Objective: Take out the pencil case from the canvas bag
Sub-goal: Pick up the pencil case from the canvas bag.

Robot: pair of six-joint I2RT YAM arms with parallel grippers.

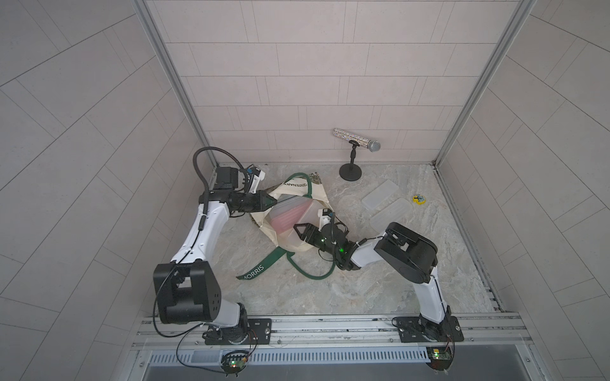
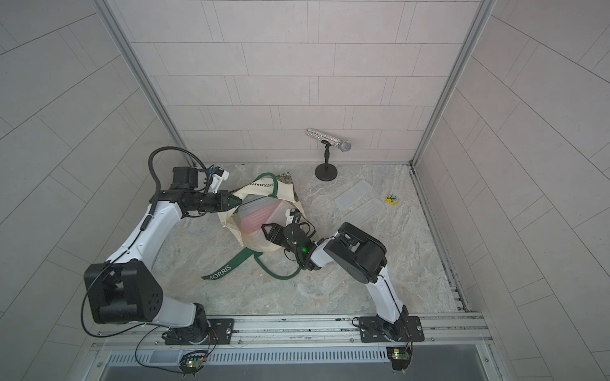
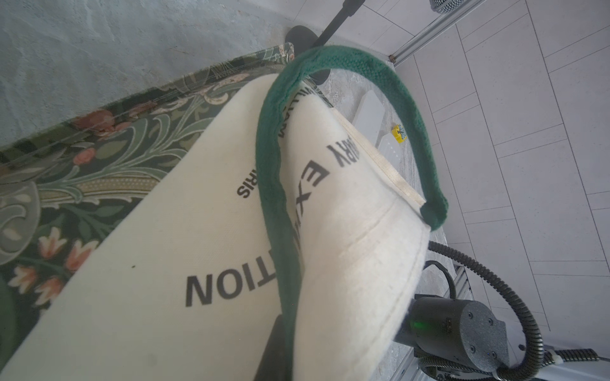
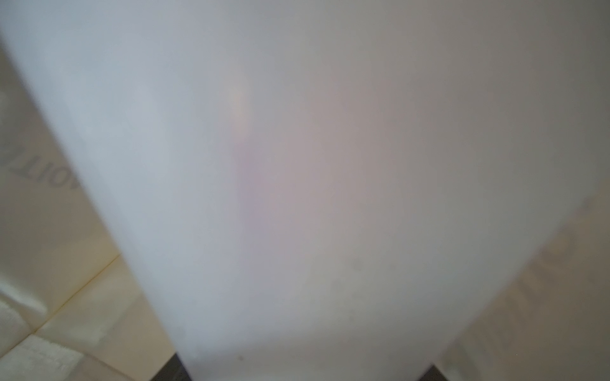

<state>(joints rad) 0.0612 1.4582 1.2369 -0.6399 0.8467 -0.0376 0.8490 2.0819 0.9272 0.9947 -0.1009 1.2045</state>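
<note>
– Cream canvas, green trim: where is the canvas bag [image 1: 290, 188] relative to the left gripper [image 1: 272, 200]?
– Its rim is pinched in that gripper's clenched tips, which hold the mouth agape in both top views.
– And the pencil case [image 1: 288, 214]?
– Translucent, pink inside, it lies in the open mouth and stretches from the right gripper [image 1: 298, 233] toward the left one. The right gripper's jaws stand on either side of its near end. In the right wrist view the pencil case [image 4: 297, 181] fills the frame.
– Clamped?
– Whether the pads press on it cannot be told.
– The green strap [image 1: 255, 269]?
– Lettered "MORRIS", flat on the marble table [image 1: 363, 280], near the right gripper, outside the bag.
</note>
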